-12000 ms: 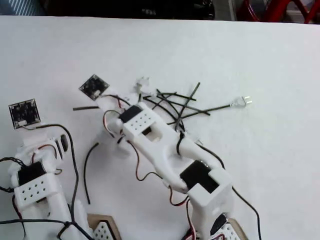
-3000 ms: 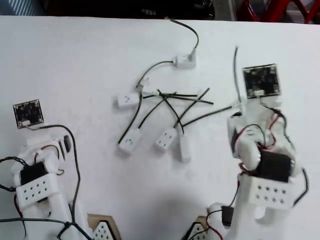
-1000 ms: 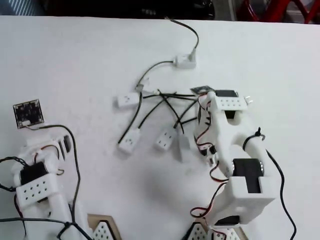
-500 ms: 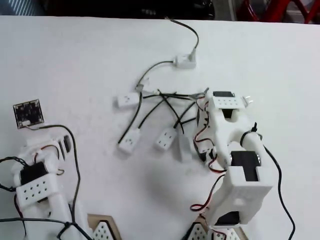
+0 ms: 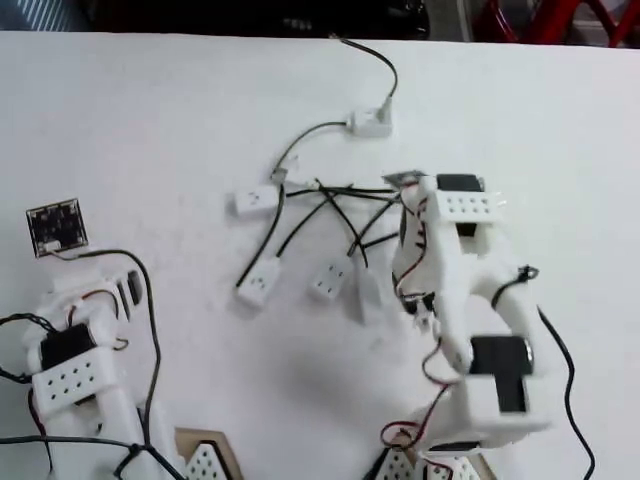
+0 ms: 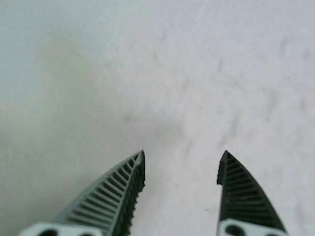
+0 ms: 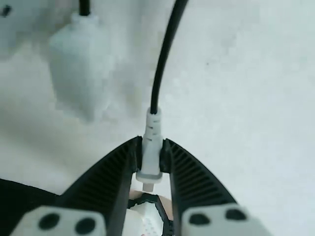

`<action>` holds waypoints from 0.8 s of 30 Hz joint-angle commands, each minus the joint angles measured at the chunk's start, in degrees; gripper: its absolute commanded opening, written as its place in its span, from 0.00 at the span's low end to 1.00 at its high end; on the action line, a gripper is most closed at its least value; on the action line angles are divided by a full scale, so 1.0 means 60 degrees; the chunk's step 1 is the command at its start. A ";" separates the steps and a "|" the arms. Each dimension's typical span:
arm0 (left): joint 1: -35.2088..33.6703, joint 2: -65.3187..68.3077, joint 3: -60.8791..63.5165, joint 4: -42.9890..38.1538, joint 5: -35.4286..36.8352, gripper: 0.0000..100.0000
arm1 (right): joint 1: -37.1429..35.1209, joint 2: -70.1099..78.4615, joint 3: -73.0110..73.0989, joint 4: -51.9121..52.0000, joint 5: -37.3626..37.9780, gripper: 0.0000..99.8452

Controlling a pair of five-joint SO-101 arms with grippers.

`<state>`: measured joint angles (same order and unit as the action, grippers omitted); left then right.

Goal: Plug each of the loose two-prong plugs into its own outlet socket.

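**Q:** Right gripper (image 7: 151,143): finger state?

**A:** Clamped. The black ribbed fingers (image 7: 115,174) are pressed on either side of the smooth white moulded body of a two-prong plug (image 7: 153,129). The prongs cannot be made out behind the fingers. A glossy round black cable (image 7: 166,54) runs out of the plug's ridged collar, away from the gripper. A rounded white block (image 7: 78,73) lies near the cable on the table; it is too blurred to be identified.

**Q:** Location of the plug on the table?

**A:** In the high view it is held under the head of the right arm (image 5: 462,262), at the right end of the tangle of thin black cables (image 5: 335,205). Four small white rectangular outlet sockets (image 5: 260,281) are noted in and around that tangle, and a further one (image 5: 372,122) lies nearer the far edge.

**Q:** Left gripper (image 6: 183,156)?

**A:** Its fingers are apart. Two pointed, ridged dark fingers (image 6: 123,191) are seen over the matte white table (image 6: 197,73), with nothing between them. The left arm (image 5: 70,365) is recorded at the near-left corner, well apart from the sockets.
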<state>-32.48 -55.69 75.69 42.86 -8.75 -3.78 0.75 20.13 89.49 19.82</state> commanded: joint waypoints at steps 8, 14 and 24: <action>0.0110 -0.0198 -0.0029 -0.0190 0.0000 0.24 | -0.0081 -0.5399 -0.0132 0.0755 -0.0029 0.02; 0.0696 -0.0256 -0.0103 -0.0190 0.0059 0.24 | -0.1136 -0.7099 0.0689 -0.0491 -0.1143 0.02; 0.2645 -0.0271 -0.1758 -0.0176 0.0249 0.24 | -0.3861 -0.9414 0.5407 -0.6791 -0.2769 0.02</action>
<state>-21.76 -55.69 71.74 42.86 -8.75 -23.47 -51.74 46.42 61.63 4.97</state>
